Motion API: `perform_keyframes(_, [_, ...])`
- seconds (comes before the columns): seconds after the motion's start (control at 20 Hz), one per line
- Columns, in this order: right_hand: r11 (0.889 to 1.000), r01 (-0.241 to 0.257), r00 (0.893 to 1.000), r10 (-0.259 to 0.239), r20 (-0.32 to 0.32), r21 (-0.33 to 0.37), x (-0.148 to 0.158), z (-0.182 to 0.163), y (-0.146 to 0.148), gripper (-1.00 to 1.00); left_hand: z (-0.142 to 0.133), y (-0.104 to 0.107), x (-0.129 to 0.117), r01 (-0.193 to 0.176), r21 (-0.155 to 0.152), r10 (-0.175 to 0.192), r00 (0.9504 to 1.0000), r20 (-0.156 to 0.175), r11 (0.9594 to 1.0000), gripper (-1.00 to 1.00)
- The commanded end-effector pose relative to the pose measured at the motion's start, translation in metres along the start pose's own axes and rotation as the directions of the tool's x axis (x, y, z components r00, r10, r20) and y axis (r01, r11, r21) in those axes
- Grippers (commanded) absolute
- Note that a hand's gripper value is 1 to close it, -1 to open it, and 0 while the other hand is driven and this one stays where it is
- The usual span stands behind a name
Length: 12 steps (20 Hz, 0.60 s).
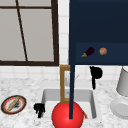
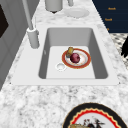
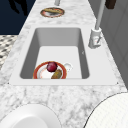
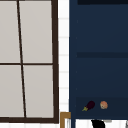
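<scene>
Sink (image 2: 100, 50): one plate (image 2: 85, 60).

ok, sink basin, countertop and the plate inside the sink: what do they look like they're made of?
Sink basin: plain matte grey-white, no glare, so probably composite or enamel rather than bare steel.
Countertop: grey-white speckled mottling, looks like granite or marble, smooth.
Plate in the basin: white centre with an orange-red rim band, likely glazed ceramic, holding a dark red round fruit and a brownish item. All are guesses from the render.
</scene>
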Motion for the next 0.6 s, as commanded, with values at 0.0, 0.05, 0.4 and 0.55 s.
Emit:
perform_keyframes(0.0, [0.999,-0.035,0.999,0.035,-0.013,-0.021,0.016,0.017,0.035,-1.0,0.0,0.0,0.0,0.0,0.0,0.0,1.0,0.0,1.0,0.0])
perform_keyframes(0.05, [0.999,-0.048,0.999,0.047,-0.019,-0.025,0.023,0.016,0.043,-1.0,0.0,0.0,0.0,0.0,0.0,0.0,1.0,0.0,1.0,0.0])
perform_keyframes(0.4, [0.999,-0.037,0.999,0.036,-0.03,-0.032,0.068,0.015,0.074,-1.0,0.0,0.0,0.0,0.0,0.0,0.0,1.0,0.0,1.0,0.0])
perform_keyframes(0.55, [0.999,-0.033,0.999,0.032,-0.028,-0.027,0.089,0.017,0.089,-1.0,0.0,0.0,0.0,0.0,0.0,0.0,1.0,0.0,1.0,0.0])
